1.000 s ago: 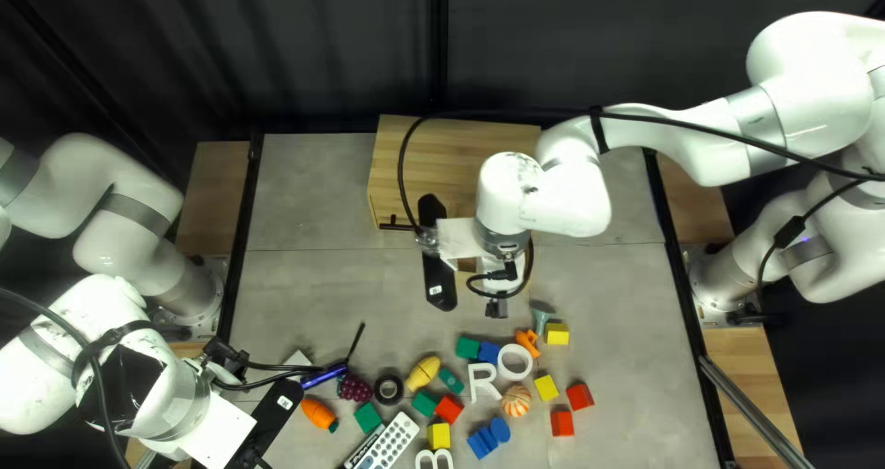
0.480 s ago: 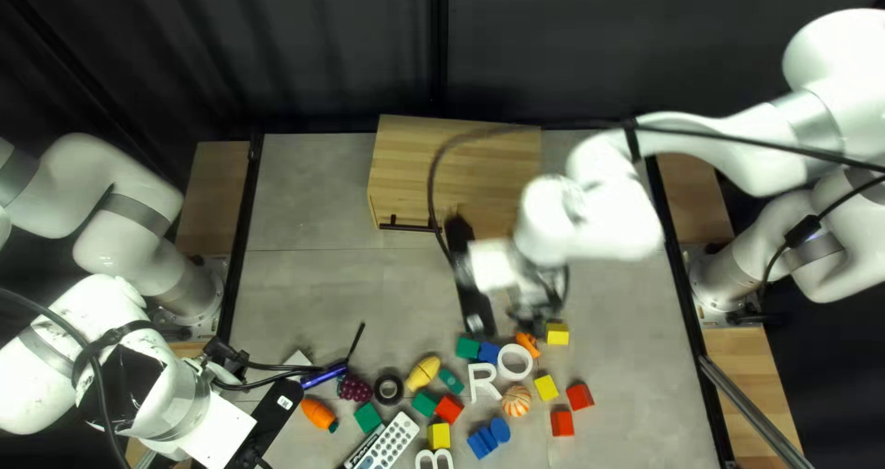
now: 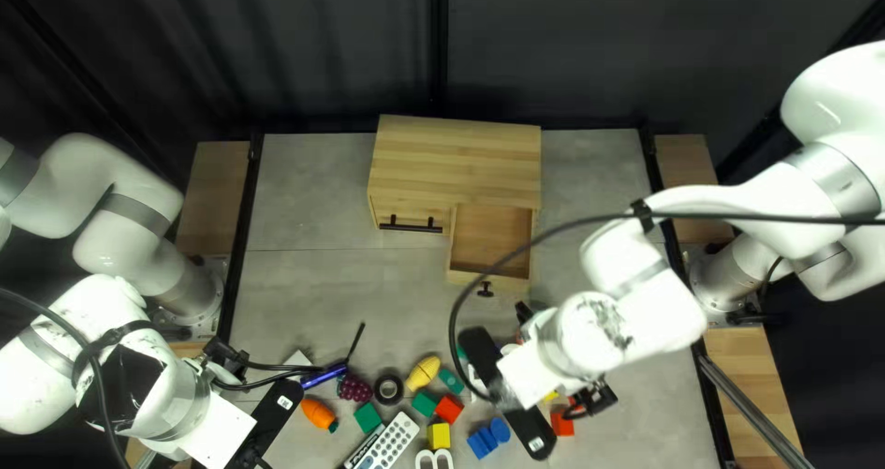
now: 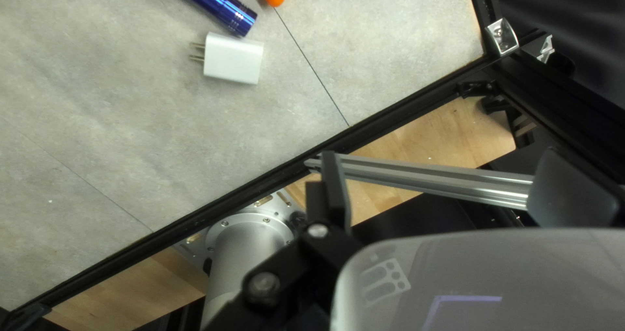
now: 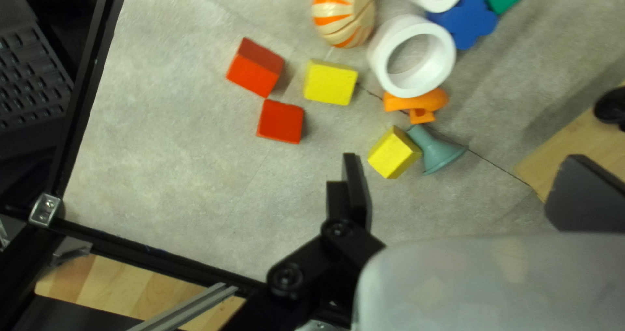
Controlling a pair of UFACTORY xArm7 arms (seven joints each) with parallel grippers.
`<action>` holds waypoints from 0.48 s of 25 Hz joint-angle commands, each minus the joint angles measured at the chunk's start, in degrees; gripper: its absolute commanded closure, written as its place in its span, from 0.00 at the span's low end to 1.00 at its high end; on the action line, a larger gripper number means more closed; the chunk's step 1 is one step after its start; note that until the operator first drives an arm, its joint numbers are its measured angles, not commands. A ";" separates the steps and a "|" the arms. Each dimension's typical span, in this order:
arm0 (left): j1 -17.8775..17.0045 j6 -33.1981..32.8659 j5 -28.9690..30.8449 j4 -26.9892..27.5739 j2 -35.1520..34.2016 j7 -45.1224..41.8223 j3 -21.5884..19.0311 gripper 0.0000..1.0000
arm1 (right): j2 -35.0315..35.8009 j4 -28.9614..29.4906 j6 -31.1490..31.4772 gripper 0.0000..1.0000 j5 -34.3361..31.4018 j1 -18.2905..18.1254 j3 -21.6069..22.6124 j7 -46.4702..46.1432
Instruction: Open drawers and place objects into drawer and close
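- The right gripper (image 5: 463, 156) has its fingers wide apart, with nothing pinched in them.
- The left gripper (image 4: 441, 152) is open too, and it holds nothing.
- The yellow block (image 5: 394, 152) seems a good one to put away next. It is on the table, a little ahead of the right gripper and right next to a grey-green horn (image 5: 437, 152).
- This block is likely light and hard, so it should not squash or break.
- Its sides look smooth, so it might slip if only a corner is pinched.
- The best hold is probably on two flat sides across from each other, down low. The gripper should turn to match them and not bump the horn.
- The block is bright yellow all over, small and chunky, with flat faces and neat edges.
- The drawer (image 3: 466, 279) is pulled out from the wooden box (image 3: 456, 160). It is pale wood with a small black knob (image 3: 486, 289).
- The drawer is likely stiff and should slide easily. To shut it, a soft, straight push on the middle of its front should work.
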 commanded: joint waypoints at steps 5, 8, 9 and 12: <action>0.00 0.00 0.00 0.00 0.00 0.00 0.00 0.00 | -0.07 -0.11 0.02 0.00 -0.05 -0.04 -0.04 0.21; 0.00 0.00 0.00 0.00 0.00 0.00 0.00 0.00 | -0.64 -1.88 -2.99 0.00 -3.36 1.15 1.01 -0.49; 0.00 0.00 0.00 0.00 0.00 0.00 0.00 0.00 | -0.83 -2.64 -4.39 0.00 -4.41 1.57 1.42 -1.25; 0.00 0.00 0.00 0.00 0.00 0.00 0.00 0.00 | -1.57 -4.44 -6.76 0.00 -6.41 2.42 2.27 -2.87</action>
